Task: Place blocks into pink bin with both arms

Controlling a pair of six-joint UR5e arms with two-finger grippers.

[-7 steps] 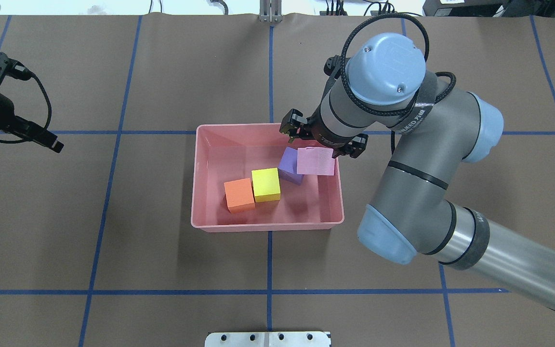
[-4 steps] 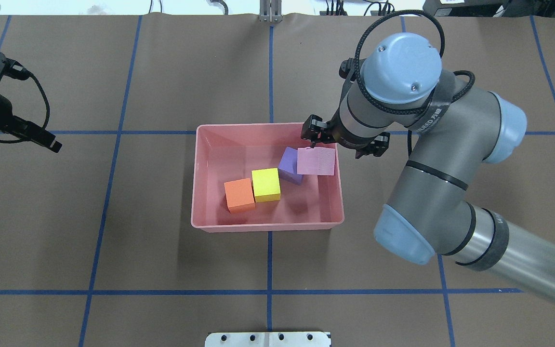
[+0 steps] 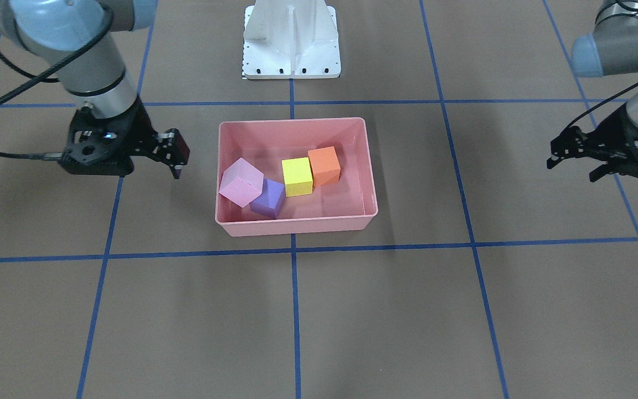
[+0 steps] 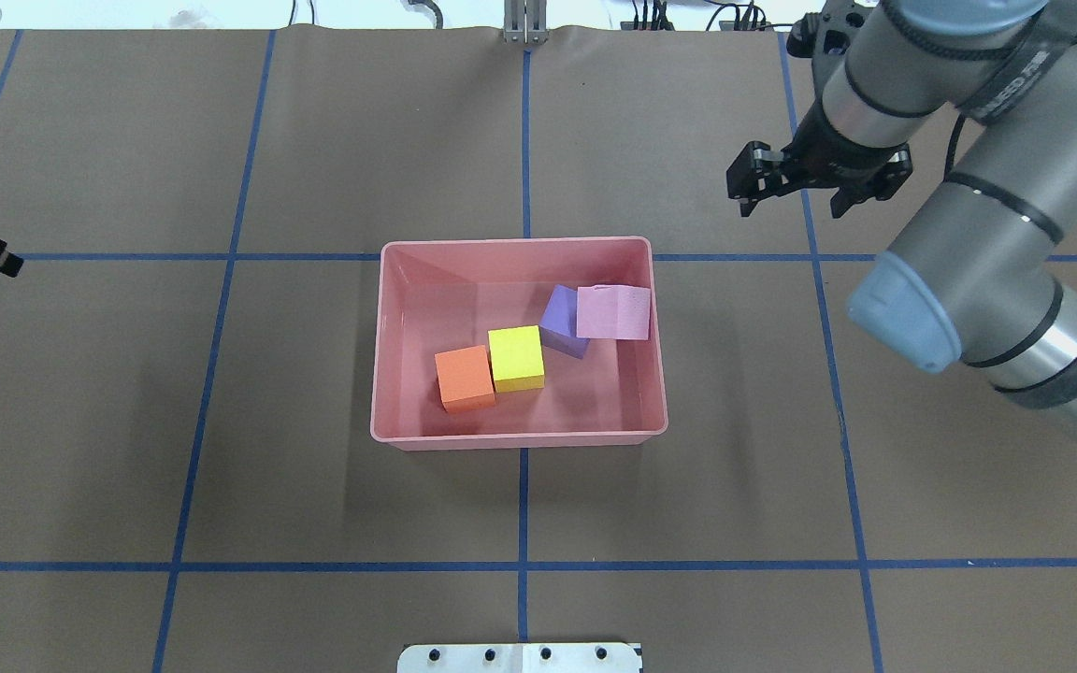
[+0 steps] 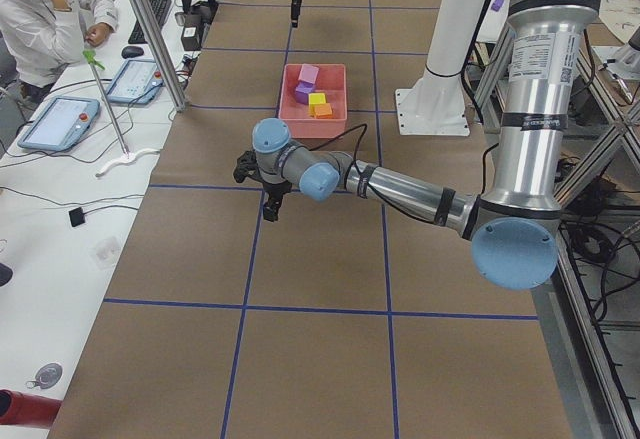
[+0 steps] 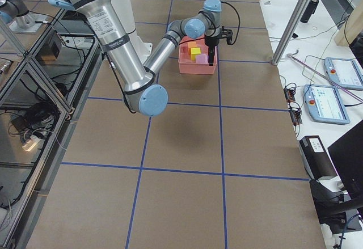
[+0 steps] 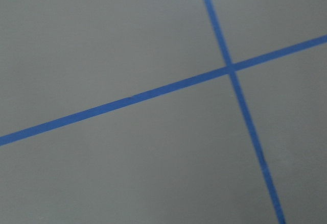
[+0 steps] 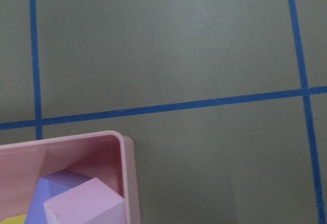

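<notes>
With all four blocks (image 4: 515, 357) in the pink bin (image 4: 464, 439), right claw (image 4: 789, 207) and left claw (image 3: 572, 169) gape empty, so seemingly only parking remains.

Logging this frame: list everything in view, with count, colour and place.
pink bin: 1, salmon pink, table centre.
blocks: 4, all inside the bin: orange block beside yellow block; purple block; light pink block, tilted, leaning on the purple one.
pedestal: 1, white, robot-side table edge.
table: 1, brown, blue tape grid.
operator: 1, white shirt, seated at side bench.
arms: 2, grey, light-blue caps: left arm, right arm.
end effectors: 2, black, open, empty, outside the bin: left end effector, right end effector.
</notes>
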